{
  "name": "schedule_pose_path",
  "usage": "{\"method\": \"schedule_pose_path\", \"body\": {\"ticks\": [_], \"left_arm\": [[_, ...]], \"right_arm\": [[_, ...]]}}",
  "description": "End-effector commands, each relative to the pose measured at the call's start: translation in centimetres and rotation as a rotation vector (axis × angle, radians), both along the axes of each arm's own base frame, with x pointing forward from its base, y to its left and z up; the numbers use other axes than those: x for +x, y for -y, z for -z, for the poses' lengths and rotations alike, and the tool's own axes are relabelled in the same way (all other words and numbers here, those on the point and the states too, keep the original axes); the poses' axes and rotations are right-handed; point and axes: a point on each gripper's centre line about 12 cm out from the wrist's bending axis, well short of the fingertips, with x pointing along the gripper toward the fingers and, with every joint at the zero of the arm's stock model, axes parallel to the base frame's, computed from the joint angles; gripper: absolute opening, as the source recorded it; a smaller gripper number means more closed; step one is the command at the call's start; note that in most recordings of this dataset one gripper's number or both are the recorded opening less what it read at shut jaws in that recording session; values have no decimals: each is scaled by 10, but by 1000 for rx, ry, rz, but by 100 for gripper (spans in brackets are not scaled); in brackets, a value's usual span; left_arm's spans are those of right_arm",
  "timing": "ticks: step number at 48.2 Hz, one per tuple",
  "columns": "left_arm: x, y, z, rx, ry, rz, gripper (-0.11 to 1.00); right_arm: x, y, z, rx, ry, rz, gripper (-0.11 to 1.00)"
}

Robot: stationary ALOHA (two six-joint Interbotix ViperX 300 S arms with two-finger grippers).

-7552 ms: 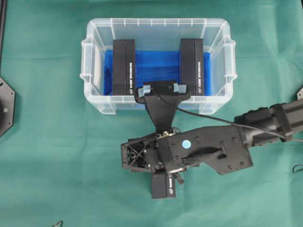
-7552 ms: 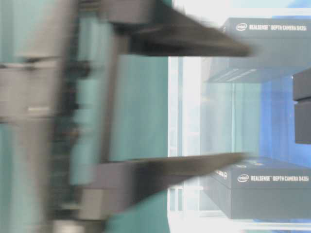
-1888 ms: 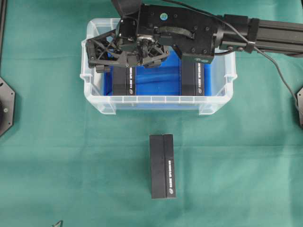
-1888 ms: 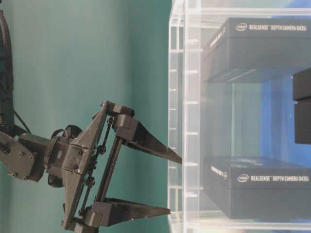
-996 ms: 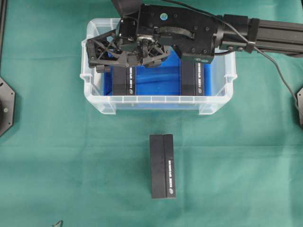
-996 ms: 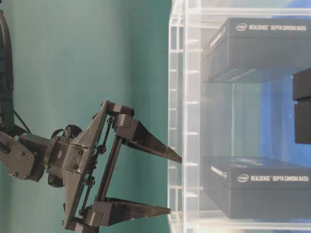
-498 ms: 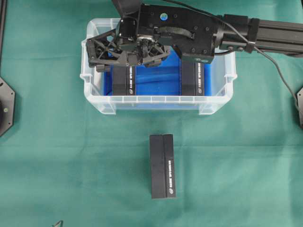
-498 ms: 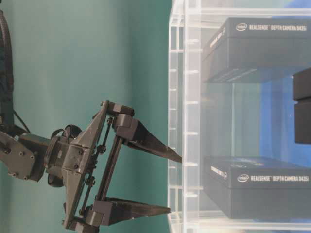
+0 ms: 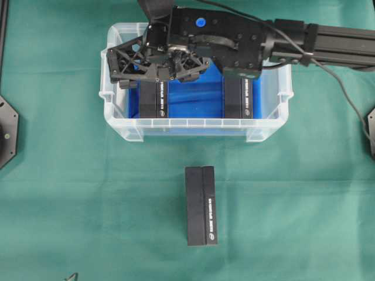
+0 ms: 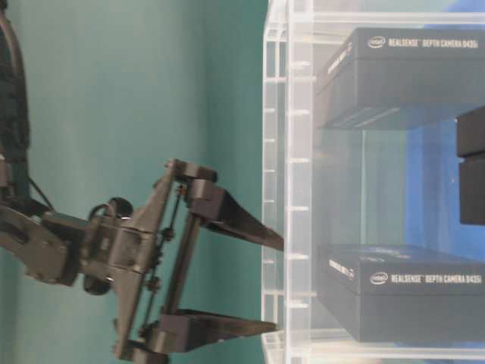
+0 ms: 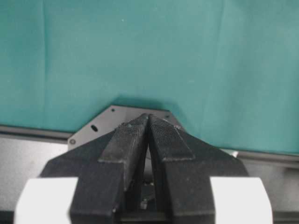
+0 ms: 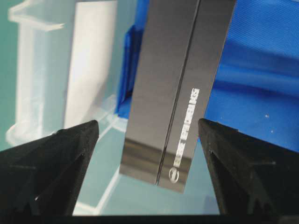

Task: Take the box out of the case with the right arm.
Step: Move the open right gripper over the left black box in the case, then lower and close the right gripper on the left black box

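The clear case (image 9: 193,124) holds two black boxes on its blue sheet (image 9: 193,88): a left box (image 9: 153,100) and a right box (image 9: 239,98). My all-black right arm reaches in from the right over the case. Its gripper (image 9: 151,82) hangs open above the left box. In the right wrist view that box (image 12: 182,84) lies between and below the wide-apart fingertips (image 12: 70,154), untouched. From table level the right gripper (image 10: 279,287) points at the case wall (image 10: 288,189), with the boxes (image 10: 402,292) behind it. My left gripper (image 11: 148,116) is shut and empty.
A third black box (image 9: 200,205) lies on the green cloth in front of the case. A black octagonal plate (image 9: 7,132) sits at the left edge. The case's rim handles (image 9: 106,73) stick out at both ends.
The right gripper has moved from in front of the case to above the left box, its jaws just as wide. The boxes have not moved.
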Motion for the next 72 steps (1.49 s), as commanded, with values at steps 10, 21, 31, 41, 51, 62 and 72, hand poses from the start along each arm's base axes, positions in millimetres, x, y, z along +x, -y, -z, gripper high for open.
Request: {"method": "schedule_pose_path", "body": {"ticks": [10,21,31,41,51,62,72], "left_arm": [[1,-1,-8,2,26,-4,0],[1,-1,-8,2,26,-4,0],[1,-1,-8,2,26,-4,0],[1,-1,-8,2,26,-4,0],[1,-1,-8,2,26,-4,0],[1,-1,-8,2,26,-4,0],[1,-1,-8,2,26,-4,0]], "right_arm": [[2,10,-2,-31,7,6,90],[5,13,18,-33,-32,-6,90],[12,13,38,-27,-37,-13,90],[15,12,49,-8,-46,-13,90],[15,13,50,-7,-46,-7,90],[15,11,49,11,-45,-3,90],[16,7,50,47,-40,14,90]]}}
